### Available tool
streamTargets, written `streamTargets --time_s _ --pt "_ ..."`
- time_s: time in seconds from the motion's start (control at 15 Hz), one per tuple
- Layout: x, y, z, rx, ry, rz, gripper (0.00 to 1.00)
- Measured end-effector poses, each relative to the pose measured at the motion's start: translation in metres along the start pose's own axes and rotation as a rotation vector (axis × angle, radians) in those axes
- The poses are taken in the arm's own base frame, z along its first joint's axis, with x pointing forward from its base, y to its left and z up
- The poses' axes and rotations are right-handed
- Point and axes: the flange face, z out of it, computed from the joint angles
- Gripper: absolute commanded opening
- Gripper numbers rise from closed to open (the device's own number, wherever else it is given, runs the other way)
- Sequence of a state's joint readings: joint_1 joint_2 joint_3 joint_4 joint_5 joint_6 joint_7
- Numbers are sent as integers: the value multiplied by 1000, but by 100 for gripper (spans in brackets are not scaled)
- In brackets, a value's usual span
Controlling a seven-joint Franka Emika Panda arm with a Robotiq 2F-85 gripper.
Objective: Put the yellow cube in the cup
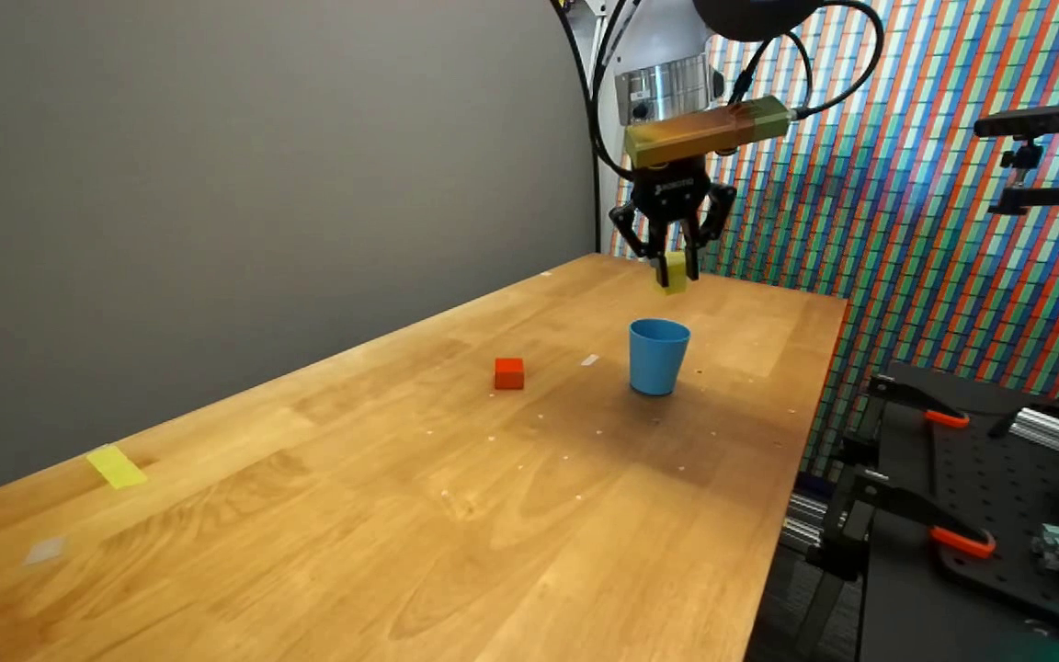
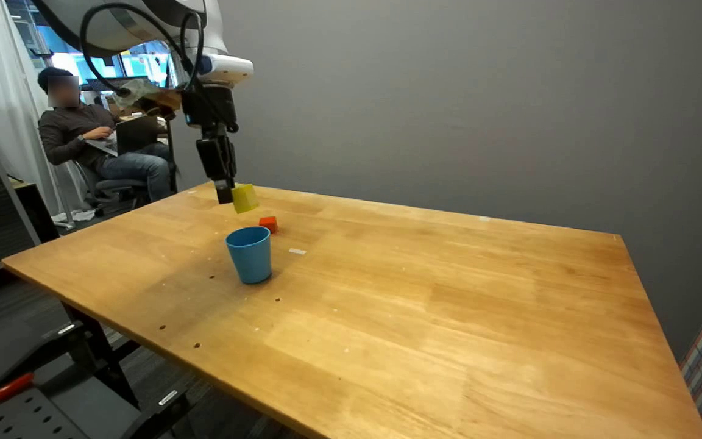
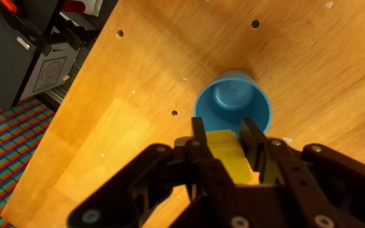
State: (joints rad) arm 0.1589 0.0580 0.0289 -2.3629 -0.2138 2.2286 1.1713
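The arm (image 1: 663, 41) reaches downward, jaws pointing down and seemingly clamped, though blurred close up.

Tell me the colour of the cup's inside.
Plain blue; the inside of the cup shows best in the wrist view.

Both exterior views overlook the table (image 1: 401, 496); the nearer wrist view faces into the cup (image 3: 233, 104).

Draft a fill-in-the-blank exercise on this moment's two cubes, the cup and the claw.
1. The held cube, up in the claw, is coloured ____.
2. Inside or outside: the held cube is ____ the cup.
3. Upright or tipped over: the cup is ____ on the table.
4. The loose cube on the table is coloured ____.

Missing words: yellow; outside; upright; red.
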Motion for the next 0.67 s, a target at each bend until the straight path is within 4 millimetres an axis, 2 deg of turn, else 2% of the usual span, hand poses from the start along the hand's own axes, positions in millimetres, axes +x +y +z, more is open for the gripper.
streamTargets --time_s 0.07,0.13,0.2,0.27,0.6,0.67 --pt "0 -1 2 3 -10 5 15" --pt "0 -2 4 8 -19 6 22" --pt "0 -4 7 11 -28 5 58" --pt "-1 -6 10 15 -36 5 58" --pt "1 -16 16 26 -49 -1 97" --pt "1 -17 16 25 -49 -1 100"
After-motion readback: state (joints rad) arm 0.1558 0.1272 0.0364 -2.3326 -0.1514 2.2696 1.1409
